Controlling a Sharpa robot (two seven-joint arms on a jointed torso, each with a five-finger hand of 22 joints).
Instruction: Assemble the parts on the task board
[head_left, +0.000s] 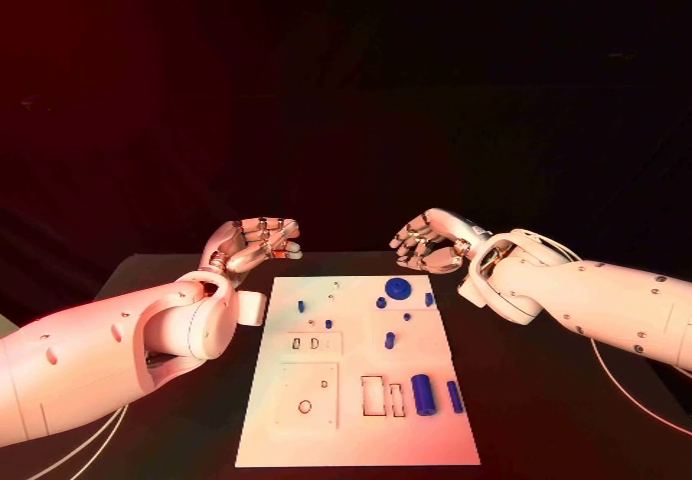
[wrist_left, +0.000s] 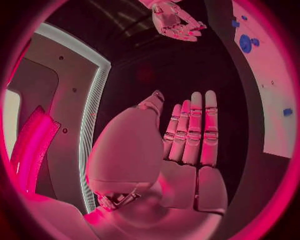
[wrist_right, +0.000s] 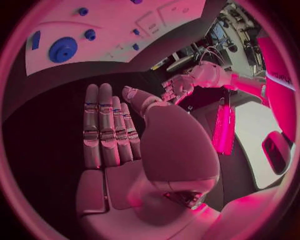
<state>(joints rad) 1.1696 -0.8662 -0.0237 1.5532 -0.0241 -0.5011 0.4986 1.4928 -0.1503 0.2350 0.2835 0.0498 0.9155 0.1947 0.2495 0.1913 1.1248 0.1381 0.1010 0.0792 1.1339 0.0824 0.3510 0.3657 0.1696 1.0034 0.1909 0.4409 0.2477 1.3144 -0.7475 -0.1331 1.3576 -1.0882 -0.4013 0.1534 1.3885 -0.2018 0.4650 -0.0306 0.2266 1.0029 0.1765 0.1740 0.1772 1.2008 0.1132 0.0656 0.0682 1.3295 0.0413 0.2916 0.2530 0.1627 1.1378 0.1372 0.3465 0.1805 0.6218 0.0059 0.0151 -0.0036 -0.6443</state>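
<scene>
task board (head_left: 361, 420), blue parts (head_left: 423, 394), both hands raised, holding nothing

One white task board (head_left: 361, 420) lies on one black table (head_left: 548, 420). Two hands hover: left hand (head_left: 257, 241), right hand (head_left: 433, 241). Roughly ten blue parts, among them one gear (head_left: 397, 289) and one large cylinder (head_left: 423, 394).

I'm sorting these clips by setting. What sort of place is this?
Probably a robotics lab test bench: a white task board with blue parts such as a gear lies on a black table, dark backdrop behind, and the left hand and right hand hover empty.
</scene>
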